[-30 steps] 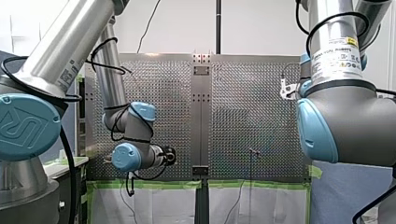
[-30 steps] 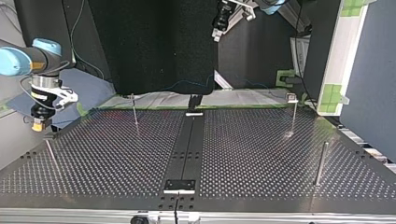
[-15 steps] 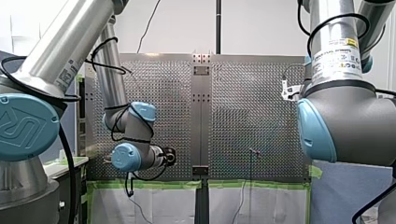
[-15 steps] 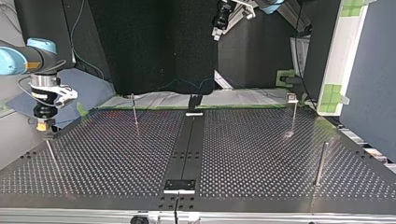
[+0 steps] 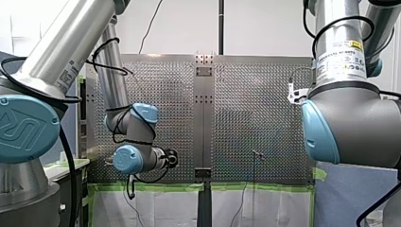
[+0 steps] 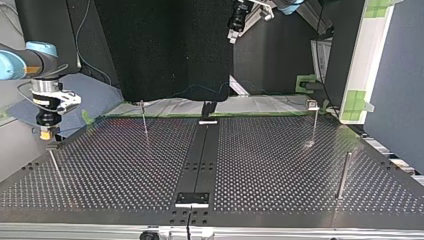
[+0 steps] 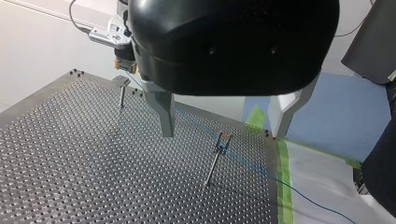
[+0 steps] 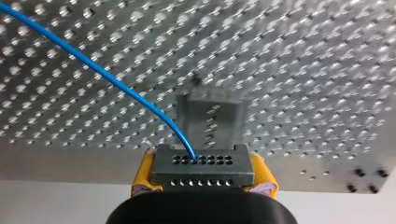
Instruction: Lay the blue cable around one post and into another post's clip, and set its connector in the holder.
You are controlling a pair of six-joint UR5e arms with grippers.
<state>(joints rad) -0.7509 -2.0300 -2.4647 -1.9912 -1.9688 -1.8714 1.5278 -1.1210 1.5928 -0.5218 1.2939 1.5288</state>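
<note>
Fingers (image 8: pixel 264 174) of my right gripper (image 8: pixel 202 177) pinch the connector (image 8: pixel 202 164) of the blue cable (image 8: pixel 93 67); my left gripper (image 7: pixel 223 134) has its fingers spread.

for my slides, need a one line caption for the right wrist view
Right pincer, yellow pads shut on the blue cable's grey connector, with the holder ahead on the perforated panel

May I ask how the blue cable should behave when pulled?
The cable looks thin, so probably light and floppy. Its smooth arc out of the connector hints at springiness; it may slip off a post unless taut.
</note>
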